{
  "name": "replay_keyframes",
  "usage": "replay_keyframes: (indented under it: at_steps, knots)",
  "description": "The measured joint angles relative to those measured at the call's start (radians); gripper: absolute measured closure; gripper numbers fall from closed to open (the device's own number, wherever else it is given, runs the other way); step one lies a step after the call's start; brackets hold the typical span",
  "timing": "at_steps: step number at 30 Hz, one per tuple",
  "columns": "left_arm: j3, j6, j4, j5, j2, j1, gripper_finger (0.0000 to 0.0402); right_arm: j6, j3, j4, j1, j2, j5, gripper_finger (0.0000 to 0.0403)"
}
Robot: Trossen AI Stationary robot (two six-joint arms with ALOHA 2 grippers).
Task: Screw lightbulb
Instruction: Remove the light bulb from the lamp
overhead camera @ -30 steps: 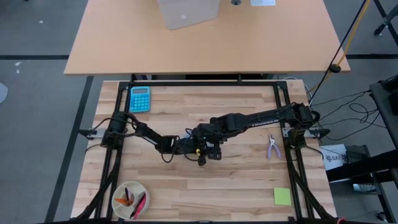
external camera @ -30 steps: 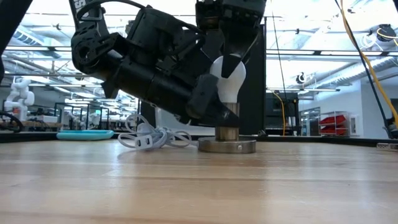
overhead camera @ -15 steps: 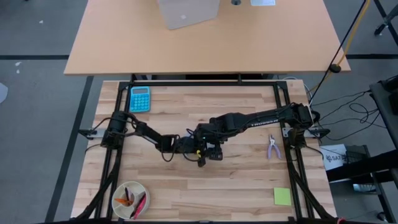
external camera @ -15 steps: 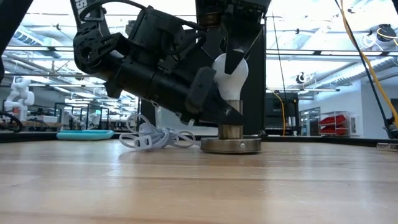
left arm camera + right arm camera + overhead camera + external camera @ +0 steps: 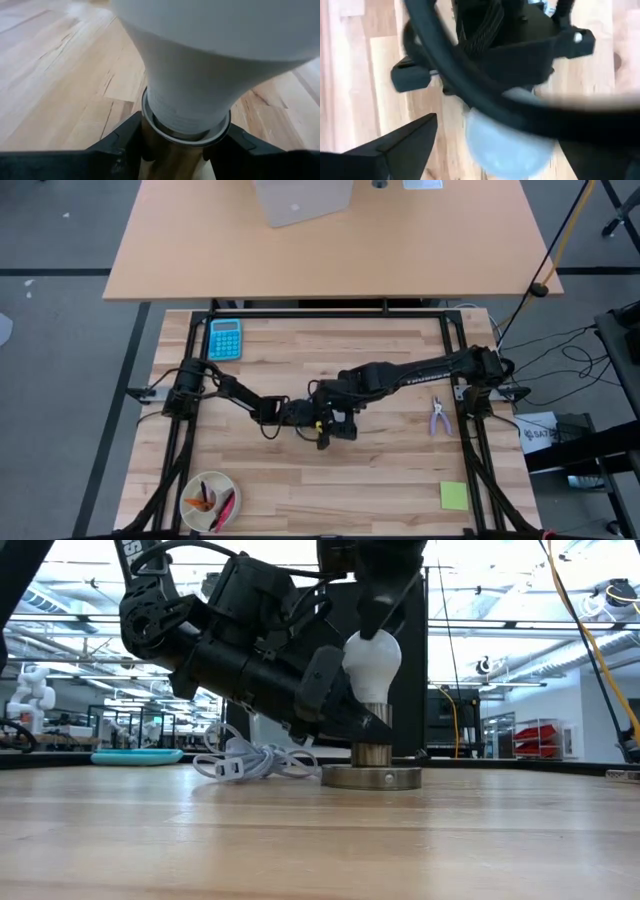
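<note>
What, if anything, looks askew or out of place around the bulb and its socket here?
Nothing stands out. The lightbulb stands upright in the socket, with the left tool clamped around the socket's neck and the right tool open above the globe. The white cable lies bundled behind.

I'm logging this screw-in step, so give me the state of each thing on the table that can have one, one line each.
lightbulb: upright, base down in the socket, globe free.
socket: flat on the table, its brass neck clamped.
left end effector: closed around the socket's neck just under the bulb.
right end effector: open, above the globe, not gripping it.
cable: coiled loosely on the table beside the socket.
pliers: lying flat, untouched.
</note>
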Motion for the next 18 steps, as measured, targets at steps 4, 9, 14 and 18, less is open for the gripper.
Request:
replay_keyframes:
  at_steps: [4,9,14,18]
  knots:
    - [0.0,-0.002,-0.002,0.009,0.0,0.0,0.0228,0.015,0.001,-0.031,-0.002,-0.002,0.005,0.0008]
    - [0.0,-0.002,-0.006,0.013,0.0,0.0,0.0228,0.031,0.0,-0.029,-0.003,-0.002,0.004,0.0014]
    - [0.0,-0.003,-0.006,0.013,0.0,0.0,0.0228,0.04,-0.001,-0.028,-0.003,-0.001,0.005,0.0015]
    - [-0.001,-0.003,-0.006,0.014,0.0,0.0,0.0228,0.044,-0.002,-0.024,-0.003,-0.001,0.005,0.0028]
